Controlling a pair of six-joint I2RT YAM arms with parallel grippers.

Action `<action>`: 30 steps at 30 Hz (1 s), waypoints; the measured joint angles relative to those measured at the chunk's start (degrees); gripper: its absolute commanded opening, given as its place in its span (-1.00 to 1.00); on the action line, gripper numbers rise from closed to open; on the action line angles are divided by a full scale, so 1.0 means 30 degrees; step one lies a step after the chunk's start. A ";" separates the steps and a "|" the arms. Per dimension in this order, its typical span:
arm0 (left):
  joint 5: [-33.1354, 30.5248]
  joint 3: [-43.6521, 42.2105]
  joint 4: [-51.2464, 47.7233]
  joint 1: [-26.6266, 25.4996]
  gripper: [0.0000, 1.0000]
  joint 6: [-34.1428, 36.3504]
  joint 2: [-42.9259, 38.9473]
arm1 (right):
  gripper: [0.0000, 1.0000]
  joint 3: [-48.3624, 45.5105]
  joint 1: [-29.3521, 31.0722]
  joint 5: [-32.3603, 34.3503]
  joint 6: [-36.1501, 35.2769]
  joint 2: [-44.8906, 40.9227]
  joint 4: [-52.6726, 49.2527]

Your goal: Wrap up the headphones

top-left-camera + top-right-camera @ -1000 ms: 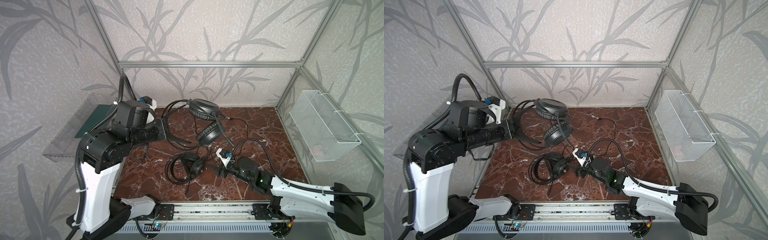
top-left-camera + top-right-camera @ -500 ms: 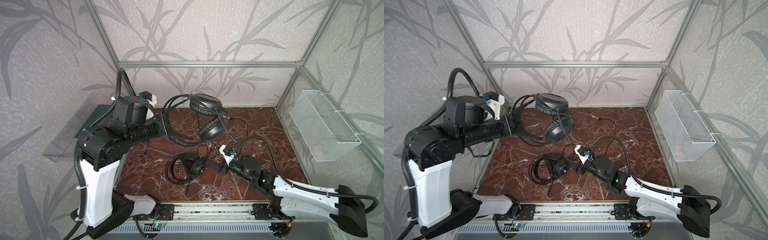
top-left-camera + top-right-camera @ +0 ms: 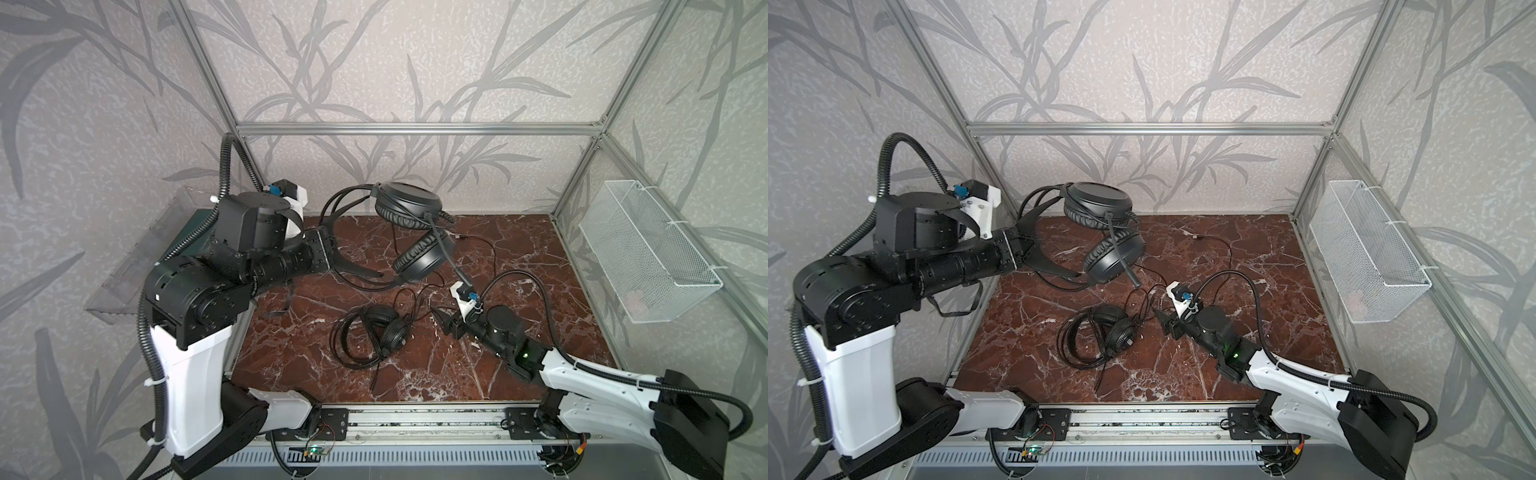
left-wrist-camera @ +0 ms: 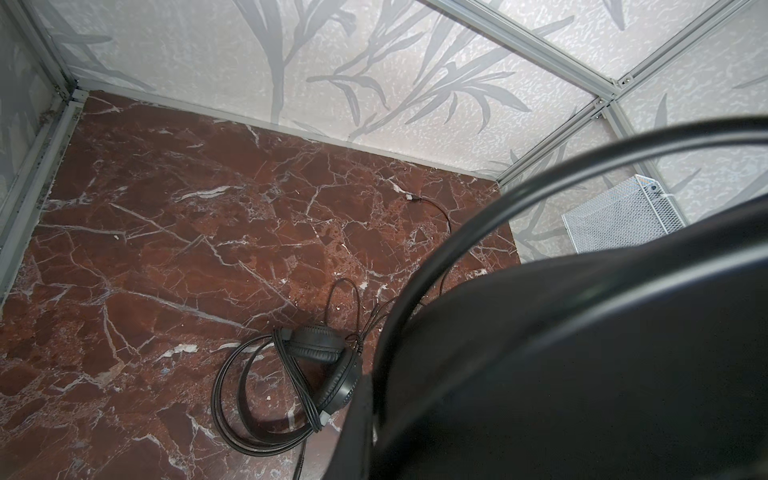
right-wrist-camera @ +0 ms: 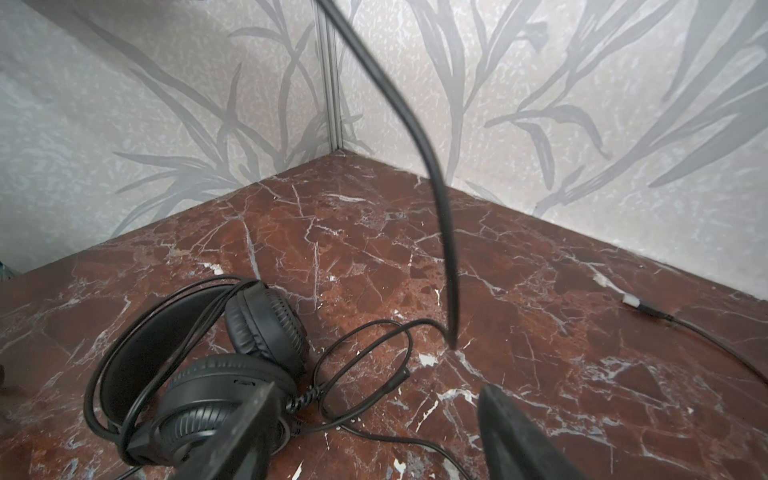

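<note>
Black headband fills left wrist view, hiding left jaws; both top views show them pinched on it, raised headset hanging above counter rear. Right jaws spread, low near second headset lying mid-counter, cable strands crossing it. Red-brown marble counter; leaf-patterned walls, aluminium frame, wire basket on right wall.

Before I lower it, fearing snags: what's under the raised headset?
Marble table and a loose cable; the other headset lies nearer the front. The patch behind the earcups is in view.
</note>
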 measured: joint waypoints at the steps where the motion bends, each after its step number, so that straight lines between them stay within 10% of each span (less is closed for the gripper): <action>1: -0.0007 0.0000 0.0000 0.0000 -1.00 0.0000 0.0000 | 0.50 0.0117 -0.0044 -0.0015 -0.0015 0.0546 0.0197; 15: -0.0233 0.0000 0.0000 -0.0015 -1.00 0.0000 -0.0022 | 0.37 0.3701 -0.1530 0.0663 0.1632 0.7278 0.3169; 24: -0.0510 0.0000 0.0000 -0.0022 -1.00 0.0022 -0.0335 | -0.43 0.3541 -0.1909 0.0663 0.2033 1.0513 0.6674; 30: -0.0707 0.0000 0.0000 -0.0022 -1.00 0.0022 -0.0415 | -0.18 0.3366 -0.1909 0.0641 0.1814 1.0477 0.8014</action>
